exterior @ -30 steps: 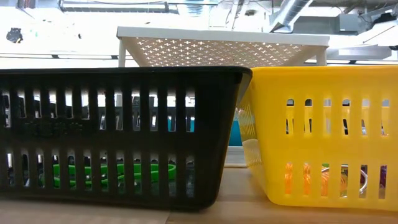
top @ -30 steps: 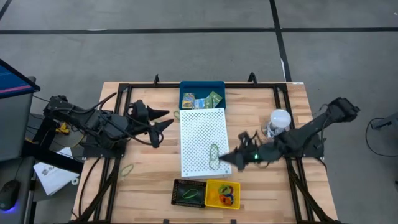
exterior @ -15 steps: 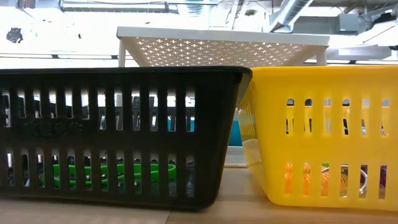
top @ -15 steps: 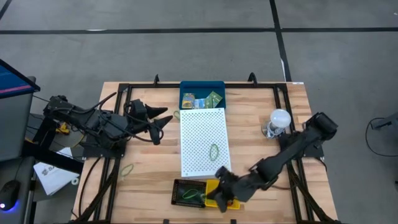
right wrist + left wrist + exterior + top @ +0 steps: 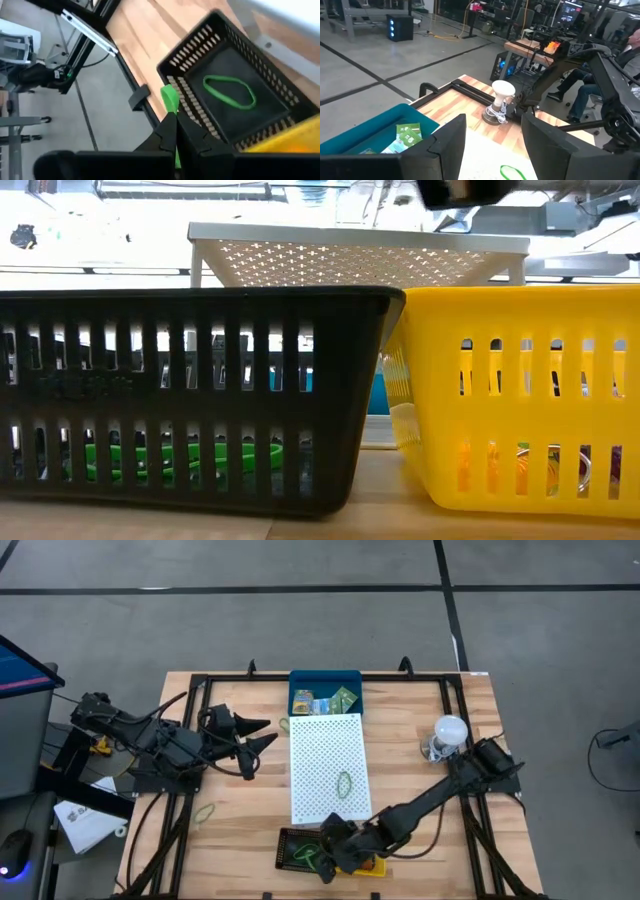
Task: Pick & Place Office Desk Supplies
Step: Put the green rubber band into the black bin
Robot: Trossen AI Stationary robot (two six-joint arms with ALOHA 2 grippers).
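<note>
Two arms in play — the right gripper (image 5: 322, 862) hangs over the black basket (image 5: 288, 852) at the table's near edge, fingers pressed together on a green band (image 5: 170, 98); in the right wrist view the band shows as a green strip sticking out past the fingertips, its lower part hidden behind them. The left gripper (image 5: 264, 733) waits over the table's left side, fingers spread, nothing between them.

Baskets: two, black and yellow (image 5: 373, 866), side by side, the yellow one mostly covered by the right arm from above. One green loop (image 5: 229, 91) lies flat on the black basket's floor. Through the yellow basket's slots in the low view, orange and other coloured bands (image 5: 500, 470) — too tangled to count.

On the white board (image 5: 325, 755), one green loop (image 5: 344, 782). One more loop (image 5: 205, 812) lies on the wood near the left edge. The blue tray (image 5: 296, 679) holds several printed packets (image 5: 334, 702) — number unclear
</note>
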